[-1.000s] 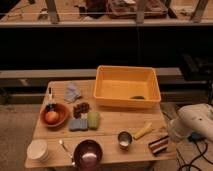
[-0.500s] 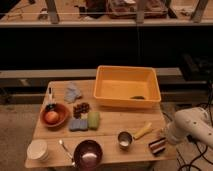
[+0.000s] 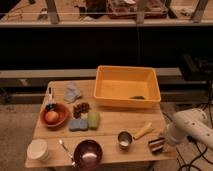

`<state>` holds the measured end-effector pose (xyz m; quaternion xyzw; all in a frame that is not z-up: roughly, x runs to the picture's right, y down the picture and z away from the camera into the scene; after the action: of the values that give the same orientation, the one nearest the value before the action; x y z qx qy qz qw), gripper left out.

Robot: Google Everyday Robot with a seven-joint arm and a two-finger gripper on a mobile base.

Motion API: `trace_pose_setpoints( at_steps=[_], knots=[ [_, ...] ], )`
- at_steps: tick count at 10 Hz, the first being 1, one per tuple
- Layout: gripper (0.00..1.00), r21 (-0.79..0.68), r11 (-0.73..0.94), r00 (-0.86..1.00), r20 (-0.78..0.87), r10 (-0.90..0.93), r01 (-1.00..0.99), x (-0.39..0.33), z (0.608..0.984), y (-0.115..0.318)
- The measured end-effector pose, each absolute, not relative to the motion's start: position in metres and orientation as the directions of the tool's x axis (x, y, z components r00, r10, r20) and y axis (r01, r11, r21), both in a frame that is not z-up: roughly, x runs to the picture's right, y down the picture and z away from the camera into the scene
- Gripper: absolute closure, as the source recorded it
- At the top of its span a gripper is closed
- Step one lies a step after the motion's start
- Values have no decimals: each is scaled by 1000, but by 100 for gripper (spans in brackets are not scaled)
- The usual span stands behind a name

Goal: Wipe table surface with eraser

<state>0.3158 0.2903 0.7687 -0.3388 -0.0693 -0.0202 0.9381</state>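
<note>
We see the white arm has swung in from the right. Its gripper [image 3: 166,140] now reaches the striped eraser [image 3: 156,145], which lies on the table surface [image 3: 112,127] front-right of the yellow tub [image 3: 120,86]. We cannot tell its hold. Wiping seems imminent.

Under dim warm light, a grey floor [image 3: 15,122] runs to a dark recess [image 3: 75,47] beneath a pale horizontal rail [image 3: 100,23].

My gripper [image 3: 163,140] sits at the front right corner of the table surface [image 3: 112,122], just beside the eraser [image 3: 156,145]. A metal cup [image 3: 124,139] stands left of the eraser, and a bin [image 3: 125,103] lies behind both.
</note>
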Motion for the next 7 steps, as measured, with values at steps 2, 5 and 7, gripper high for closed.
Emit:
trace_pose_setpoints(
  at_steps=[2,5,7],
  knots=[
    [94,-633,771,995,99,-13,73,318,775,280],
    [94,-623,779,996,76,-39,78,306,789,256],
    [94,-618,782,996,83,-41,84,297,796,245]
  ],
)
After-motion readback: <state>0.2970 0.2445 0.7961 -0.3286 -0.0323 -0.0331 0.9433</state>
